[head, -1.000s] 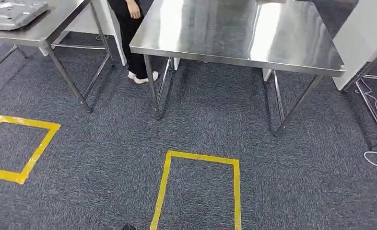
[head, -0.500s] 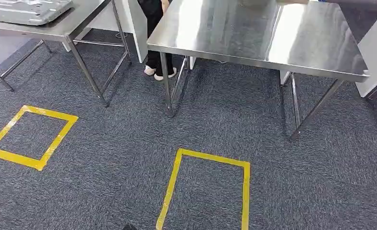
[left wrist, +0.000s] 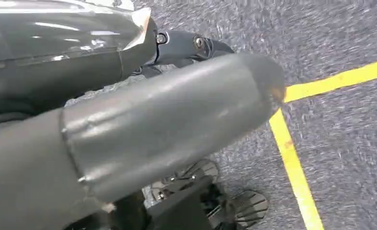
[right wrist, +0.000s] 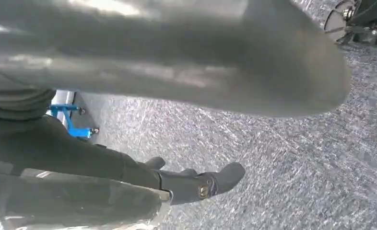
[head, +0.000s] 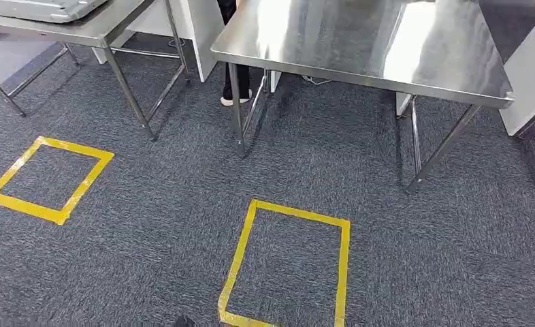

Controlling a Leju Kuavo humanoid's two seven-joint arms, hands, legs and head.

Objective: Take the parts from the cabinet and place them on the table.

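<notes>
Parts: a grey metal piece (head: 43,8) lies on the far-left steel table (head: 108,27), cut off by the frame edge. Two yellow tape squares, one left (head: 47,178) and one centre (head: 288,262), mark the carpet. Ahead stands the big steel table (head: 360,48); a person's shoe (head: 234,99) shows behind its leg. Left hand (left wrist: 143,134) and right hand (right wrist: 177,62) hang over the carpet; neither grips anything. Judgement: robot is walking; best to square up on the centre tape square before reaching. No readable writing.
</notes>
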